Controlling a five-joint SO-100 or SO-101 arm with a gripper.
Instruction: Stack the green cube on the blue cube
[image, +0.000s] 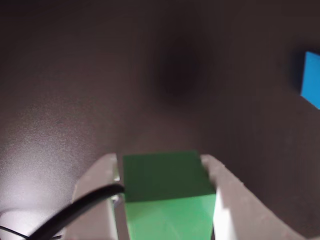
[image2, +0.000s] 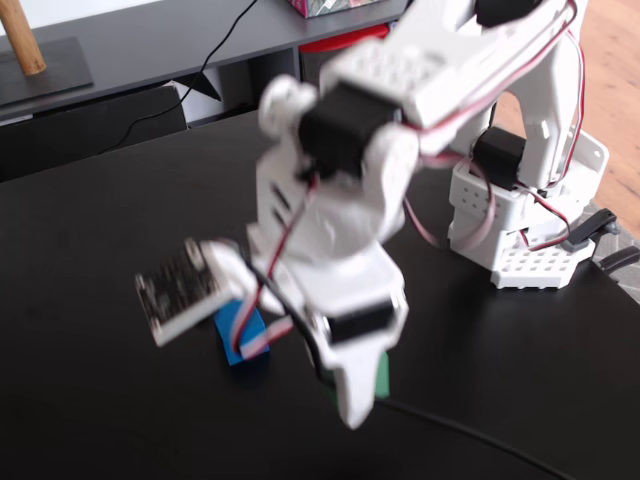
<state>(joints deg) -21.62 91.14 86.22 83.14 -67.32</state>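
In the wrist view my gripper is shut on the green cube, which sits between the two white fingers and is held above the dark table. The blue cube shows at the right edge of that view, resting on the table. In the fixed view the gripper hangs over the table with a sliver of the green cube showing beside the white finger. The blue cube lies on the table just left of the gripper, partly hidden by the wrist camera board.
The black table spreads around the arm. The white arm base stands at the right. A black cable runs across the table front. A dark shelf with a wooden post is behind.
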